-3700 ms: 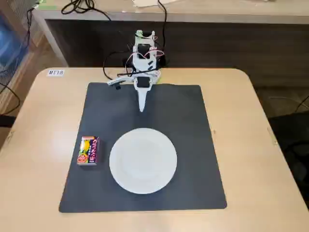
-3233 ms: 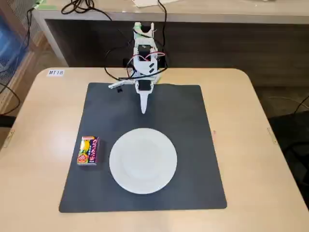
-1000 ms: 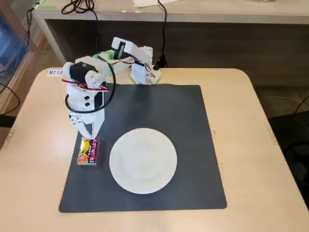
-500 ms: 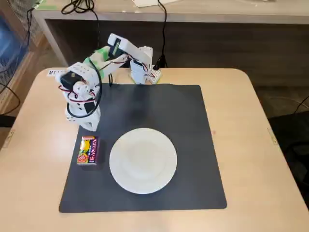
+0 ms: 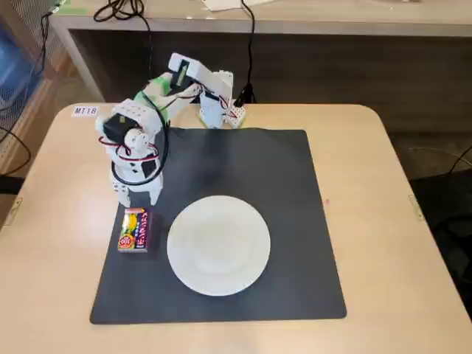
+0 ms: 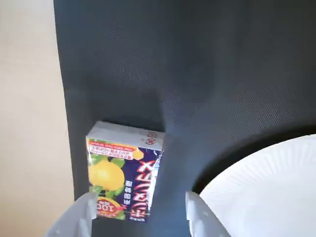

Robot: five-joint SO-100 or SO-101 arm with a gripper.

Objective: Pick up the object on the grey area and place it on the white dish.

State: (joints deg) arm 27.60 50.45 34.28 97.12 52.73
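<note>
The packet (image 6: 123, 170) is a small rectangular box lying flat on the mat (image 6: 207, 74), near the mat's left edge in both views. In the wrist view its face shows a purple field with slanted red and white lettering, a yellow citrus fruit with green leaves on the left half, a yellow and red banner across the top, and a red round badge with yellow digits at the bottom corner. Its top side looks pale grey-white. In the fixed view the packet (image 5: 135, 230) reads as yellow and red on the left and purple-pink on the right, with its long side running away from the camera.

The dish (image 5: 218, 245) is plain, round and white, resting on the mat (image 5: 287, 184) just right of the packet, apart from it. In the wrist view only its ribbed rim (image 6: 266, 182) shows at the lower right.

The fingers (image 6: 138, 217) are spread apart and hold nothing; their two pale tips stand at either side of the packet's near end, with the packet's lower corner between them. In the fixed view the arm (image 5: 136, 147) leans over the mat's left edge, just beyond the packet. The beige surface (image 5: 383, 221) carries the mat.
</note>
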